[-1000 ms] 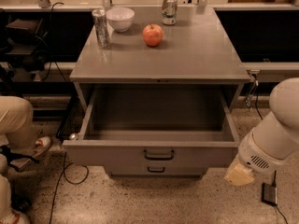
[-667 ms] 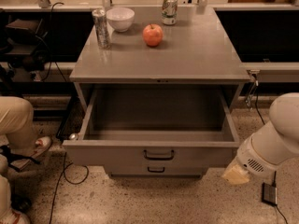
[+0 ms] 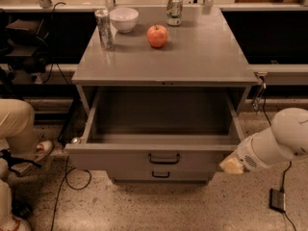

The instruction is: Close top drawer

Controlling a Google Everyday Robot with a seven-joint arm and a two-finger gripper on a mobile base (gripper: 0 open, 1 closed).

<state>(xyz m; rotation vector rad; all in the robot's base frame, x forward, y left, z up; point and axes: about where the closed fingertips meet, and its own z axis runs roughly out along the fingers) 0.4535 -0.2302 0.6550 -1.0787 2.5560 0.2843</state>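
Observation:
The top drawer (image 3: pixel 120 159) of the grey metal cabinet stands pulled far out, and its inside looks empty. Its flat front panel carries a small dark loop handle (image 3: pixel 164 158) in the centre. My gripper (image 3: pixel 232 165) is at the end of the white arm on the right. Its pale tip is right next to the right end of the drawer's front panel. I cannot tell whether it touches the panel.
On the cabinet top (image 3: pixel 202 57) stand a tall can (image 3: pixel 104 29), a white bowl (image 3: pixel 124 19), a red apple (image 3: pixel 157 36) and a second can (image 3: pixel 174 8). A lower drawer handle (image 3: pixel 160 174) shows below. A person's legs (image 3: pixel 17 129) are at the left. Cables and a small box (image 3: pixel 278 199) lie on the floor.
My arm has moved left and down, bringing the gripper from beside the cabinet to the right front corner of the open drawer. The drawer has not moved.

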